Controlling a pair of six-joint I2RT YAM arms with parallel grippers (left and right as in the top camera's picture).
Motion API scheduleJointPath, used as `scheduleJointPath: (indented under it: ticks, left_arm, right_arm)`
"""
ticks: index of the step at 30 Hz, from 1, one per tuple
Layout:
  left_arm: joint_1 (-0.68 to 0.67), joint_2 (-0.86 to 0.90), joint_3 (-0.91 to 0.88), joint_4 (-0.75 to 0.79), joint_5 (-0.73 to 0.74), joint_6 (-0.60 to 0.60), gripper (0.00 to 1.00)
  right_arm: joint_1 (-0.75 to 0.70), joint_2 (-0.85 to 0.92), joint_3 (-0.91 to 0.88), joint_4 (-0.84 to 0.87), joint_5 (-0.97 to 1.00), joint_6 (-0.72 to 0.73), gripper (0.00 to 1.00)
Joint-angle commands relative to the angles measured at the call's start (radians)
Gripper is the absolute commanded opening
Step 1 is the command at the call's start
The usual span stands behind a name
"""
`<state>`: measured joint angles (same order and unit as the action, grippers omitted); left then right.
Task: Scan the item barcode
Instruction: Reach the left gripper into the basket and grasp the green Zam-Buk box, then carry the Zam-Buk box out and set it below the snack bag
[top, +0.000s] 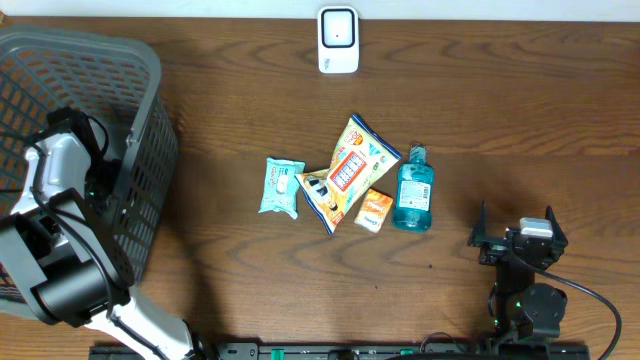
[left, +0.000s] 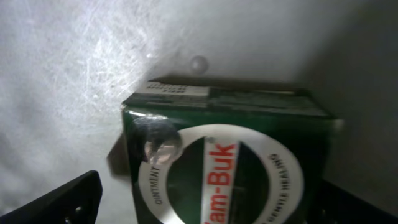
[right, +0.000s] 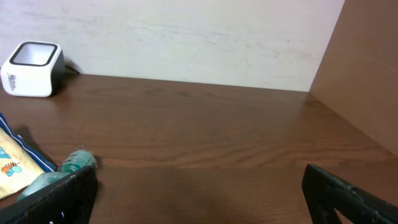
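A dark green ointment box (left: 230, 162) with a white ring and red lettering lies on the pale floor of the grey basket (top: 150, 120). My left gripper (left: 211, 208) hangs over the box, open, with one finger on each side of it and a gap showing on the left. My right gripper (top: 518, 240) rests near the table's front right, open with nothing between its fingers (right: 56, 199). The white scanner (top: 338, 40) stands at the table's far edge, also visible as the scanner (right: 31, 68) in the right wrist view.
In the middle of the table lie a teal packet (top: 282, 186), a snack bag (top: 345, 175), a small orange box (top: 374, 210) and a blue bottle (top: 413, 192). The bottle's cap (right: 78, 162) shows by my right gripper's left finger. A brown panel (right: 367, 62) stands at the right.
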<state>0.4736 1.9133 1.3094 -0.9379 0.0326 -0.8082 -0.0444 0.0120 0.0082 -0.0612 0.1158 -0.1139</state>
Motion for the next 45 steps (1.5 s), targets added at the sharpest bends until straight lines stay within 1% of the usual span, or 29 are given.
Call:
scheduleJointPath:
  ticks: [1, 3, 6, 7, 8, 13, 16, 21, 26, 31, 36, 38, 40, 45]
  left_arm:
    - [-0.019, 0.050, -0.005, 0.006, 0.005, -0.006, 0.98]
    - [-0.028, 0.068, -0.006, 0.016, 0.005, -0.006, 0.99]
    - [-0.042, 0.087, -0.008, 0.027, 0.005, -0.006, 0.70]
    - [-0.045, 0.088, -0.008, 0.027, 0.005, -0.005, 0.66]
    - [-0.047, 0.088, -0.008, 0.027, 0.005, -0.005, 0.64]
    - [-0.048, 0.082, -0.007, 0.027, -0.001, 0.014, 0.63]
    - [-0.047, 0.061, -0.006, 0.023, -0.032, 0.030, 0.59]
    - [-0.047, -0.026, 0.016, 0.003, -0.065, 0.072, 0.57]
    - [-0.047, -0.197, 0.031, -0.016, -0.101, 0.075, 0.57]
    - [-0.047, -0.440, 0.032, -0.026, -0.100, 0.074, 0.57]
    - [-0.057, -0.694, 0.032, -0.039, -0.035, 0.042, 0.57]
    - [-0.095, -0.813, 0.032, -0.037, -0.013, 0.019, 0.57]
    - [-0.146, -0.879, 0.032, -0.037, -0.013, -0.010, 0.57]
    - [-0.335, -0.935, 0.032, -0.051, -0.014, -0.044, 0.57]
  right_arm:
    - [-0.001, -0.006, -0.003, -0.002, -0.003, -0.007, 0.99]
    - [-0.001, -0.006, -0.003, -0.002, -0.003, -0.007, 0.99]
    - [-0.001, -0.006, -0.003, -0.002, -0.003, -0.007, 0.99]
    - [-0.001, -0.006, -0.003, -0.002, -0.003, -0.007, 0.99]
    - [-0.001, -0.006, -0.003, -0.002, -0.003, -0.007, 0.99]
    - [0.000, -0.006, -0.003, -0.002, -0.003, -0.007, 0.99]
    - [-0.001, -0.006, -0.003, -0.002, -0.003, -0.007, 0.99]
    - [-0.001, -0.006, -0.003, -0.002, -0.003, -0.007, 0.99]
    - [-0.001, -0.006, -0.003, -0.002, -0.003, -0.007, 0.99]
    - [-0.001, -0.006, -0.003, -0.002, -0.003, -0.007, 0.99]
    - [-0.001, -0.006, -0.003, -0.002, -0.003, -0.007, 0.99]
    - [-0.001, -0.006, -0.003, -0.002, -0.003, -0.007, 0.99]
    - [-0.001, -0.006, -0.003, -0.002, -0.003, -0.007, 0.99]
    - [-0.001, -0.006, -0.003, -0.002, -0.003, -0.007, 0.99]
